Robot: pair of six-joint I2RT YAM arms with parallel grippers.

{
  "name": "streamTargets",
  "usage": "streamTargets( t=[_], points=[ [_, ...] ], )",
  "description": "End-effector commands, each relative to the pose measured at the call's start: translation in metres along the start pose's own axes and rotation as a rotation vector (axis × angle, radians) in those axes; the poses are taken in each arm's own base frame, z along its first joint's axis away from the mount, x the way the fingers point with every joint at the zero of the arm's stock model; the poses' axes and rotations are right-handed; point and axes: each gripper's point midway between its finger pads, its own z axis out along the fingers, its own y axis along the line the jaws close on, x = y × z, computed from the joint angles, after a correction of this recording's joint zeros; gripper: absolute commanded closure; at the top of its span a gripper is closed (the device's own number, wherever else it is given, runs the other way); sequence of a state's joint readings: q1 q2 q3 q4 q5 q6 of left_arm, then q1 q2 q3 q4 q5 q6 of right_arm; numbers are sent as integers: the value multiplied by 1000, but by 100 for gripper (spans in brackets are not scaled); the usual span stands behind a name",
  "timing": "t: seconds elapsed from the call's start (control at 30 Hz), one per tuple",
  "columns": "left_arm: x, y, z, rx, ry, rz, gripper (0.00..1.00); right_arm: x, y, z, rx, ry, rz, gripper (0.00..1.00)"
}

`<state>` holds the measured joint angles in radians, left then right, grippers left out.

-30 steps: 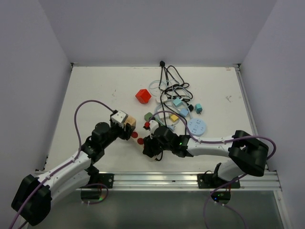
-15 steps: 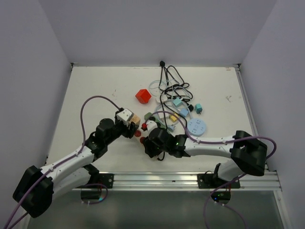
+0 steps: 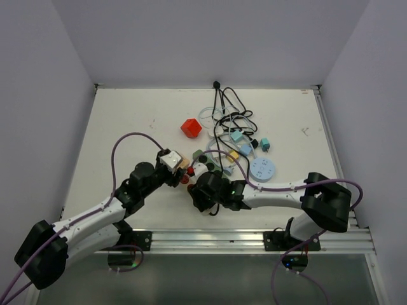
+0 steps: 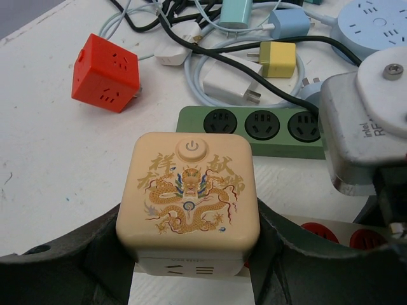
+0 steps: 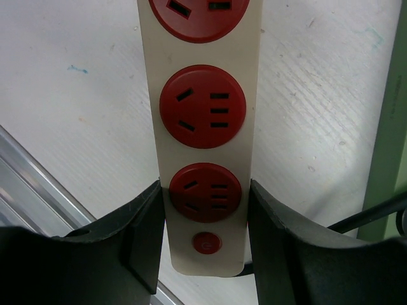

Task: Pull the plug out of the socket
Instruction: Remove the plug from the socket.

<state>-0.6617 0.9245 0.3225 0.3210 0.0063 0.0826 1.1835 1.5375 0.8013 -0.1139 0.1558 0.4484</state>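
My left gripper (image 4: 189, 238) is shut on a beige cube plug (image 4: 189, 190) printed with a gold dragon and a power button. In the top view it (image 3: 177, 171) holds the cube (image 3: 182, 164) against the far end of a white power strip with red sockets (image 3: 188, 175). My right gripper (image 5: 203, 219) is shut on the near end of that strip (image 5: 200, 121), around its last red socket and power button. In the top view my right gripper (image 3: 198, 189) is just right of the left one. Whether the cube's pins sit in the strip is hidden.
A green power strip (image 4: 254, 130) lies just beyond the cube. A red cube socket (image 3: 191, 128) sits further back. A tangle of cables, coloured chargers (image 3: 236, 135) and a round blue socket (image 3: 262, 169) fills the right middle. The metal rail (image 3: 210, 238) runs along the near edge.
My left arm has moved right and forward with the beige cube, up to the strip's end. My right gripper has stayed nearly in place with the strip.
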Motion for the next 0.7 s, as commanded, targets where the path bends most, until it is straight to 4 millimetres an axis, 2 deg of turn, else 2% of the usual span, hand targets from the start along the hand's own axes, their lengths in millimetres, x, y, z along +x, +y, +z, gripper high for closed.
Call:
streamTargets(
  t=[0.0,0.13,0.4,0.6,0.63,0.67],
  points=[
    [-97,33,-14,-149,-377,24,100,70,-1,-6,-48,242,39,100],
    [-93,30,-9,-131,-348,46,100,70,6,-8,-117,240,73,100],
    [-89,20,-5,-98,-339,47,100,42,11,-25,-122,181,64,100],
    [-97,36,-11,-183,-368,-5,100,39,9,-21,-109,171,47,100],
    [-96,42,-12,-218,-361,-23,100,40,8,-20,-103,169,54,96],
    [-99,45,-12,-232,-361,-32,100,37,6,-19,-93,156,52,87]
  ],
)
